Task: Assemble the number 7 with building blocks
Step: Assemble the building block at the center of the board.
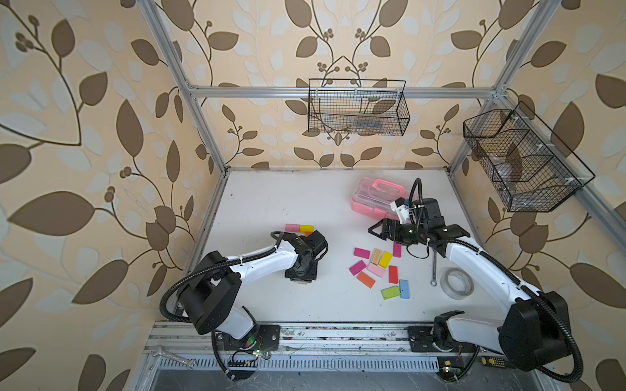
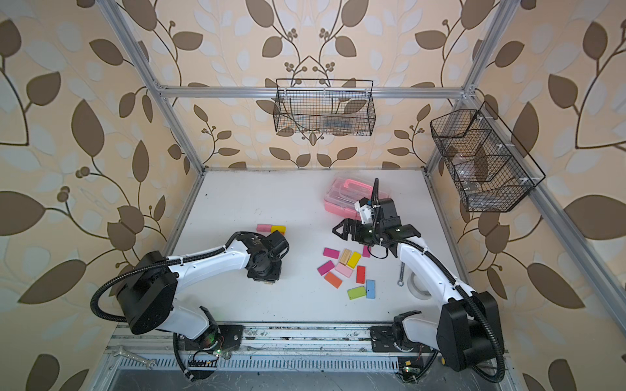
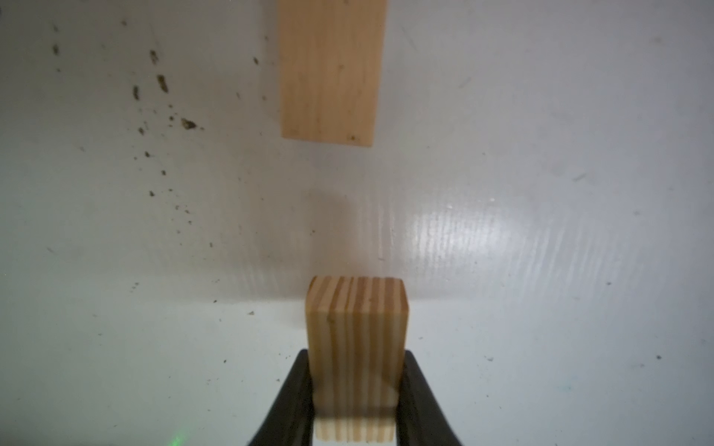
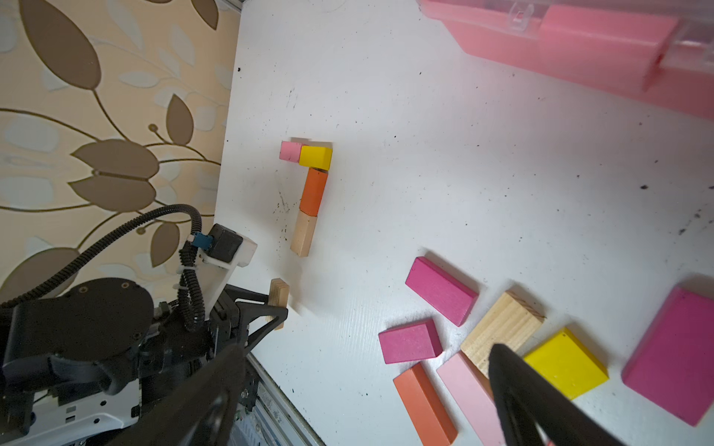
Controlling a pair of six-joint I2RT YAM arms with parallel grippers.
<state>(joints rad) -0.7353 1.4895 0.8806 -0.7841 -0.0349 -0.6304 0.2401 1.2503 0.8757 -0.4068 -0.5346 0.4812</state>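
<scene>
Left wrist view, mid-build: we see the left claw (image 3: 357, 353) clenched on a striped wood block (image 3: 357, 309), its 2 black jaws pressed to the block's long sides. Straight ahead, across a bare strip of desk (image 3: 541, 154), lies the plain wood block (image 3: 330, 73) that ends the stem of the number 7 (image 4: 312, 200). The 2 blocks share nearly the same long axis, with the held block set slightly to one side of the stem's line.

From the right wrist we count 4 blocks in the figure. A pink block (image 4: 289, 150) and a yellow block (image 4: 316, 156) form the top bar. An orange block (image 4: 315, 185) and the plain wood one run down from the yellow end. The held block sits near the stem's free end but not touching it. We cannot tell whether it rests on the desk or hangs just above it.

We judge the coming move to be a short advance along that axis with a small sideways correction, then a release. The left arm is plainly the nearer one. In a top view the right claw (image 1: 376, 231) is spread wide and holds nothing. It hangs beside the loose blocks (image 1: 376, 267), well apart from the 7.
</scene>
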